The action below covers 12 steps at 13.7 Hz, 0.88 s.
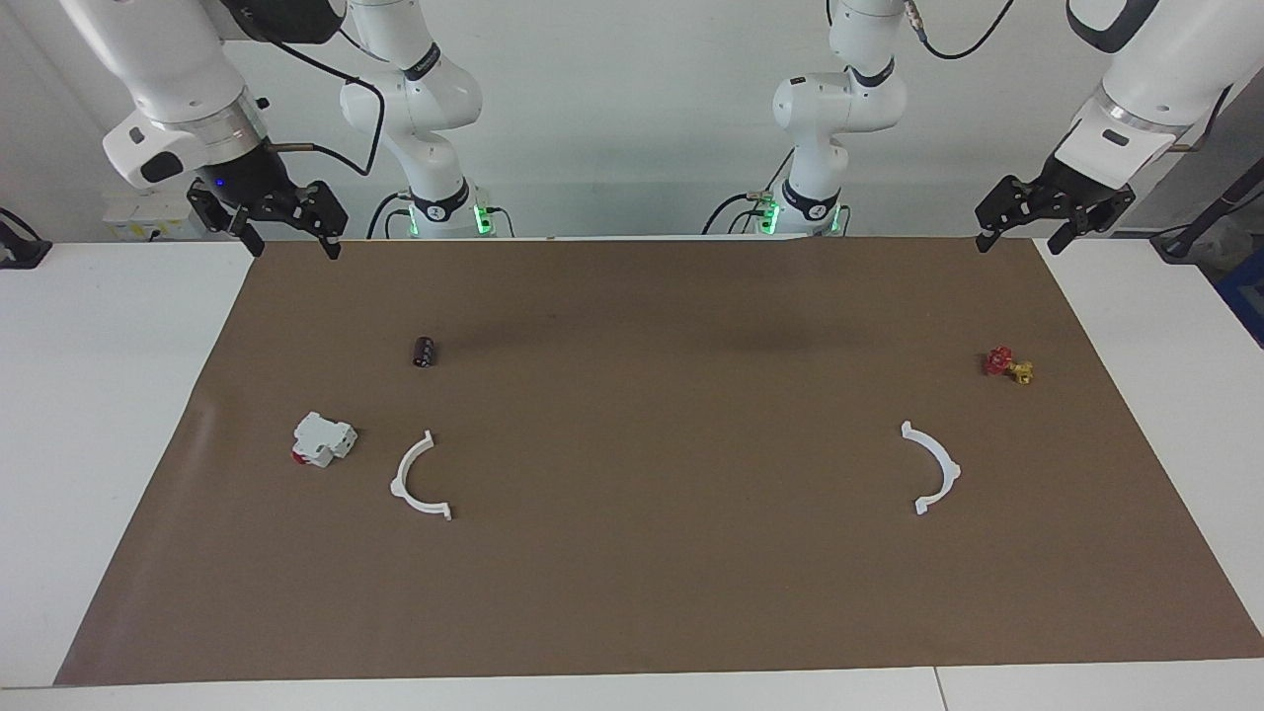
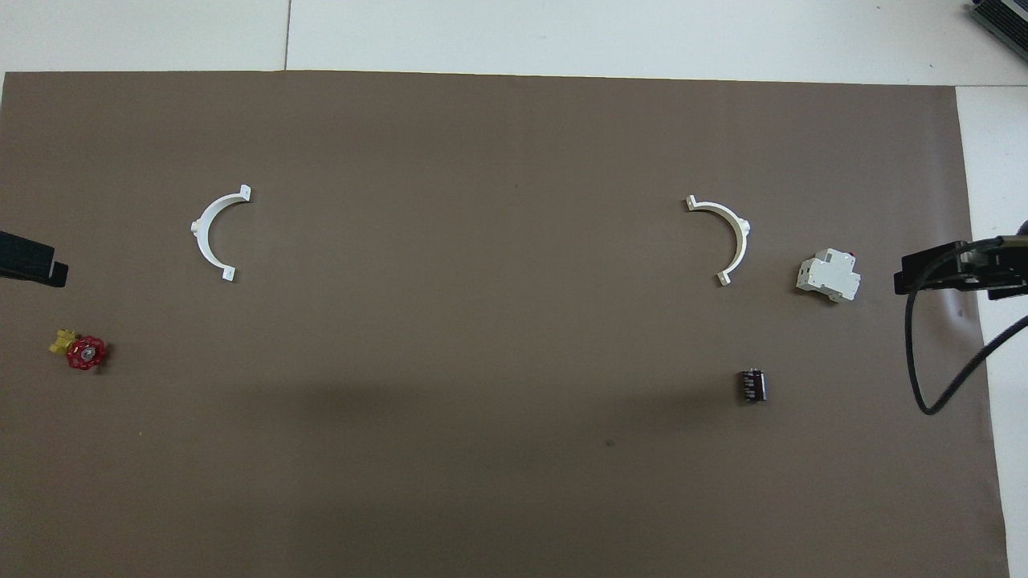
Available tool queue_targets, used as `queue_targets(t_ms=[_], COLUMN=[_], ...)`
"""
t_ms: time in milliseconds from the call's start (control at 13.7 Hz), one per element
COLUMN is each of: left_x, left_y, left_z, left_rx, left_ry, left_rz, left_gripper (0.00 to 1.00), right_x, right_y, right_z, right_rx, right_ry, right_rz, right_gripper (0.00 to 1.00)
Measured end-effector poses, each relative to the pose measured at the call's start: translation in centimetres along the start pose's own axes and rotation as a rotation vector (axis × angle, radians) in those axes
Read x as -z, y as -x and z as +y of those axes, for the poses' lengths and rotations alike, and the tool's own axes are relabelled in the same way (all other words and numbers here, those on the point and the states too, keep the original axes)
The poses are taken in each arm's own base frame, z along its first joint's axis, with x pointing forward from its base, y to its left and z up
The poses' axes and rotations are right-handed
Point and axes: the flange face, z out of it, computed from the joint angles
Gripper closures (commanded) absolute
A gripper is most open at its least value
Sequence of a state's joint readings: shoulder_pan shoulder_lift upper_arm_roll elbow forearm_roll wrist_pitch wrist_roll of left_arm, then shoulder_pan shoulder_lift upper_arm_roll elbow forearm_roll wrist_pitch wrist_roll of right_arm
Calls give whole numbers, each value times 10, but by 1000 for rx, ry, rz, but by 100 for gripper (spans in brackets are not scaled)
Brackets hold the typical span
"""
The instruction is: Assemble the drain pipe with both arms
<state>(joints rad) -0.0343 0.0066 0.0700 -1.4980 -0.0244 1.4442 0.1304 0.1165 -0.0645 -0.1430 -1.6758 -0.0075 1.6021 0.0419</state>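
Observation:
The drain pipe lies as two separate white half-rings on the brown mat (image 1: 632, 592). One half-ring (image 1: 400, 482) (image 2: 740, 241) lies toward the right arm's end, beside a white blocky part. The other half-ring (image 1: 950, 466) (image 2: 199, 237) lies toward the left arm's end. My right gripper (image 1: 293, 247) (image 2: 948, 273) is open and empty, raised over the mat's edge at its own end. My left gripper (image 1: 1019, 244) (image 2: 32, 265) is open and empty, raised over the mat's corner at its own end.
A white blocky part with a red end (image 1: 323, 439) (image 2: 827, 277) and a small dark cylinder (image 1: 425, 352) (image 2: 752, 385) lie toward the right arm's end. A red and yellow valve (image 1: 1007, 365) (image 2: 80, 352) lies toward the left arm's end.

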Motion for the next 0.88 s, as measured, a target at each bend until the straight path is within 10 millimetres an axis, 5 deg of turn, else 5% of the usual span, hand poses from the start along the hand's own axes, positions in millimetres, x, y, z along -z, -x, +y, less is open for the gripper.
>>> queue_targets(t_ms=[512,877], left_x=[0,0], left_y=[0,0], left_z=[0,0], left_rx=[0,0], left_ry=[0,0], left_rz=[0,0], left_gripper=[0,0], right_x=[-119,-228], right_y=[-45,-90], right_z=[-8,-15], right_rx=[301,579], right_ry=[19,-13], right_rz=[100,121], right_gripper=[0,0])
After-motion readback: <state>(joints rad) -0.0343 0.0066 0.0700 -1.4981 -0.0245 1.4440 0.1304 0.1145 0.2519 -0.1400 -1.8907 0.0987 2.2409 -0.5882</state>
